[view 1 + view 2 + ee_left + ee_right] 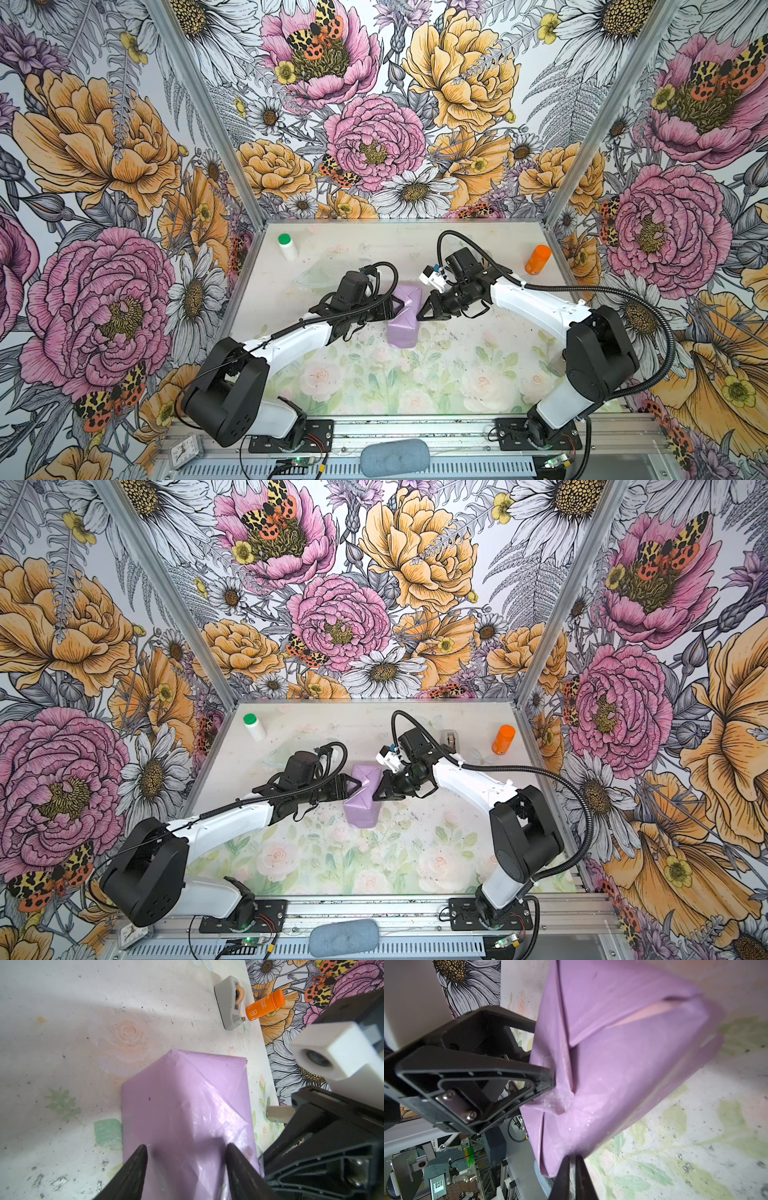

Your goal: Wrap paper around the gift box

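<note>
Top views (both): scuffed rose-printed white worktop boxed by flower-papered walls | thin lilac paper wraps hidden gift box mid-worktop, well apart from every edge | left fingers spread, touching paper | right fingers nearly together at parcel corner

The pale surface, printed with faded roses and leaves and flecked with dark specks, carries the lilac paper, wrapped as a block, at its middle. A green-capped white bottle sits far left. An orange bottle and a grey tape dispenser sit far right.
</note>
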Available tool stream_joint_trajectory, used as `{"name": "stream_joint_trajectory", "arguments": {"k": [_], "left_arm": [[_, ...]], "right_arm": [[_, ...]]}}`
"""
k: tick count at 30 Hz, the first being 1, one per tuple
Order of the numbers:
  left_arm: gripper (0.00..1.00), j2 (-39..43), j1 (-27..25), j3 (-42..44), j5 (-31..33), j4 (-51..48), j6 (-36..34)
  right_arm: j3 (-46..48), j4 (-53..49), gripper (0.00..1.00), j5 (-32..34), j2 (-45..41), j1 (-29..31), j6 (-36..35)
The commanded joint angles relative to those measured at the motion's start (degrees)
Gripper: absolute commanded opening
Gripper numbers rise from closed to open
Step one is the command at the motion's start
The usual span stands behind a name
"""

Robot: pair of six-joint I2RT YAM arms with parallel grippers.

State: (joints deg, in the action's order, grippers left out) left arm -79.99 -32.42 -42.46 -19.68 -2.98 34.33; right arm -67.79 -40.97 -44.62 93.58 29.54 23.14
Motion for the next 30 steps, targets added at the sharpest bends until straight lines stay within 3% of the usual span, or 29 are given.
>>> {"name": "stream_joint_trajectory", "arguments": {"k": [1, 19, 30], "left_arm": [[0.61, -0.5, -0.7, -0.6, 1.3, -3.0, -1.4], [0.66, 1.0, -0.5, 0.0, 0.9, -1.0, -1.1], [0.65, 0.7, -0.5, 0.3, 1.0, -0.7, -1.0]], "right_arm": [[-1.6, -0.7, 0.09, 2.0, 1.4, -0.2, 0.1], [-1.9, -0.7, 0.10, 2.3, 1.7, -0.4, -0.1], [-2.5, -0.6, 0.25, 3.8, 1.0, -0.3, 0.3]]}}
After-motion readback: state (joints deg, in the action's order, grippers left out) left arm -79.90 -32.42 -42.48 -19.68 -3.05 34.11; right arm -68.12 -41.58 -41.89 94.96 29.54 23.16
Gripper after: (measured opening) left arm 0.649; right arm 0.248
